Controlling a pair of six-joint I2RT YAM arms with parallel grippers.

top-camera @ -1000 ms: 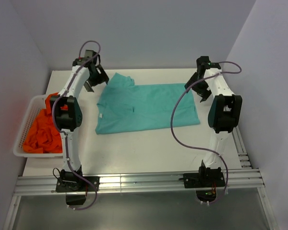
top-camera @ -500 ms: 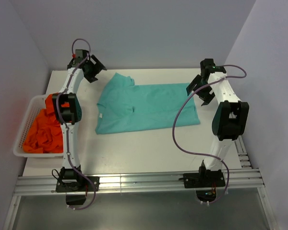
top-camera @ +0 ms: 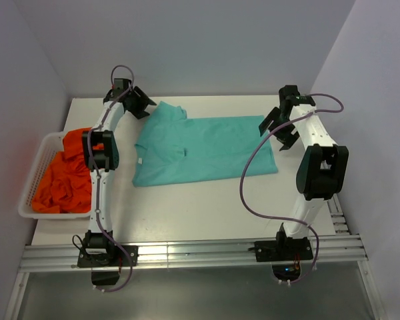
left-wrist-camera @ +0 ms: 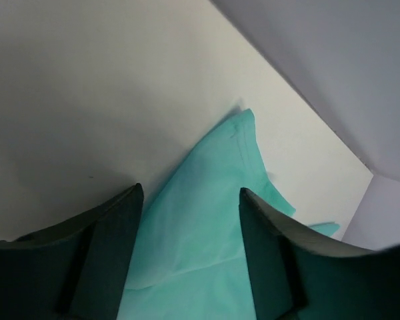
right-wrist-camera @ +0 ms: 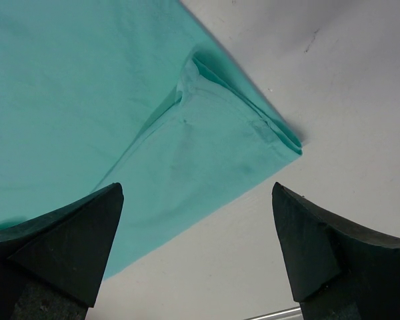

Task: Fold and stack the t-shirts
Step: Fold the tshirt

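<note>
A teal-green t-shirt (top-camera: 203,150) lies spread flat on the white table, one sleeve (top-camera: 171,111) pointing to the far left. My left gripper (top-camera: 141,102) hovers at that sleeve. In the left wrist view its jaws (left-wrist-camera: 190,223) stand apart with the teal cloth (left-wrist-camera: 213,200) showing between them, not pinched. My right gripper (top-camera: 277,130) hangs wide open over the shirt's right edge. The right wrist view shows the folded hem corner (right-wrist-camera: 267,130) just ahead of that gripper (right-wrist-camera: 197,230). Orange-red t-shirts (top-camera: 63,183) lie heaped in the basket.
A white slatted basket (top-camera: 28,193) sits at the table's left edge. Grey walls close in behind and on both sides. Metal rails (top-camera: 187,253) with the arm bases run along the near edge. Bare table (top-camera: 207,207) lies in front of the teal shirt.
My left gripper has swung right from the far left corner to the teal sleeve, and its jaws have narrowed. The right gripper has hardly shifted. The shirt lies unchanged.
</note>
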